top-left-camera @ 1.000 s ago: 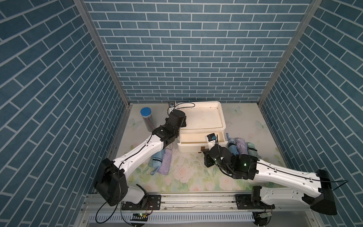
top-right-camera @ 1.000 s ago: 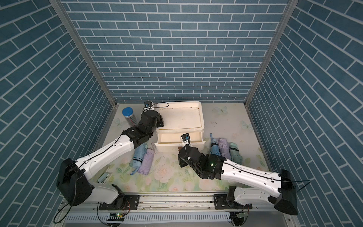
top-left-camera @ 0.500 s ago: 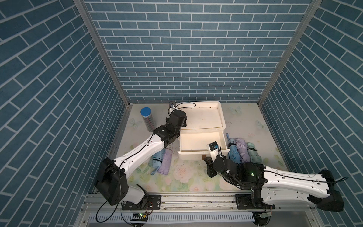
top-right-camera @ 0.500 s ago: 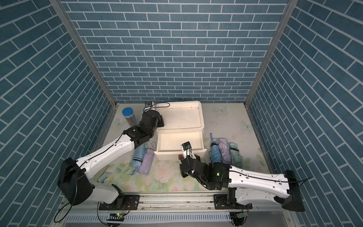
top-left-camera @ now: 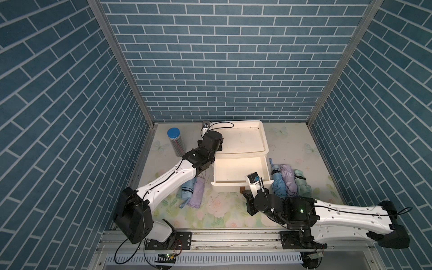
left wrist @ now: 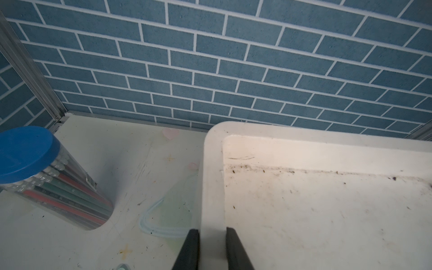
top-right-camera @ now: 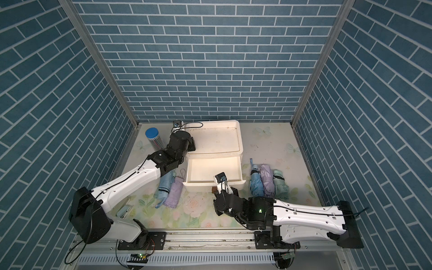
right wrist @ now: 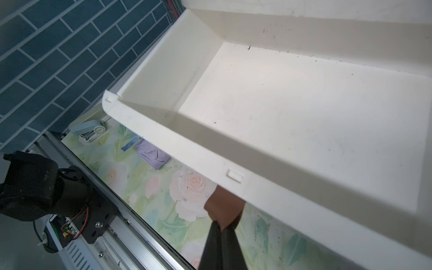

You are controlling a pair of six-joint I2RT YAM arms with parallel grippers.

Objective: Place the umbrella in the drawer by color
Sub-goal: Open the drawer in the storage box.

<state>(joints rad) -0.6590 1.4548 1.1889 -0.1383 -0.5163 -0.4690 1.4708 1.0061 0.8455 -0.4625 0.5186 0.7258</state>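
Observation:
The white drawer [top-left-camera: 230, 186] stands pulled out of its white cabinet [top-left-camera: 264, 140], and its inside is bare in the right wrist view. My right gripper [right wrist: 222, 228] is shut on the brown pull tab [right wrist: 224, 208] at the drawer's front wall [right wrist: 210, 149]. My left gripper [left wrist: 212, 233] is shut on the cabinet's top rim [left wrist: 211, 175], one finger on each side. A blue umbrella [top-left-camera: 187, 189] and a purple umbrella [top-left-camera: 197, 192] lie folded left of the drawer. To its right lie a blue umbrella [top-left-camera: 278, 184], a purple one [top-left-camera: 288, 181] and a green one [top-left-camera: 301, 184].
A clear canister of pencils with a blue lid [top-left-camera: 175, 142] stands at the back left, close to my left arm. A small pale blue stapler-like item [top-right-camera: 124, 210] lies near the front left corner. Brick walls close three sides; a metal rail [top-left-camera: 233, 236] runs along the front.
The drawer has slid out toward the front, drawn by my right gripper on its tab as the right arm drew back. The left gripper stayed on the cabinet rim.

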